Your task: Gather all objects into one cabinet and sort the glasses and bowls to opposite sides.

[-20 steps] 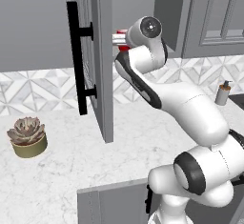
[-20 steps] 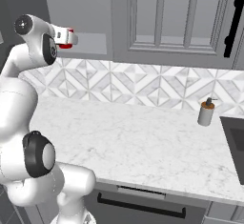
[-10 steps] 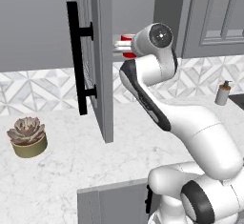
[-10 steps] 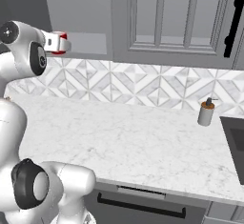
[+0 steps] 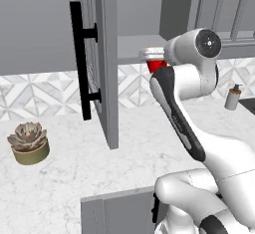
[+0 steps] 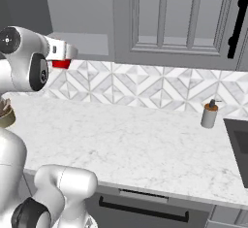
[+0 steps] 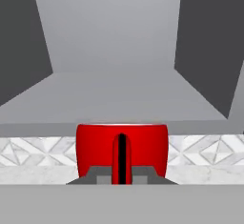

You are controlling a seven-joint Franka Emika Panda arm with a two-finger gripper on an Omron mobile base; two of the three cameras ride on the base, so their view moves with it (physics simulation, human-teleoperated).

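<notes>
— Pincer (image 7: 122,178)?
— Pinching red mug (image 7: 122,147), handle toward camera.
— Mug location?
— In the pincer, raised just before the open cabinet's shelf (image 7: 114,94), front edge slightly above.
— Door (image 5: 102,54)?
— Swung open, left of pincer.

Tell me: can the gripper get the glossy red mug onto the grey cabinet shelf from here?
Probably yes. The gripper holds the glossy red mug just in front of the grey cabinet shelf; the door with the black bar handle stands open, and the shelf ahead looks bare.
</notes>
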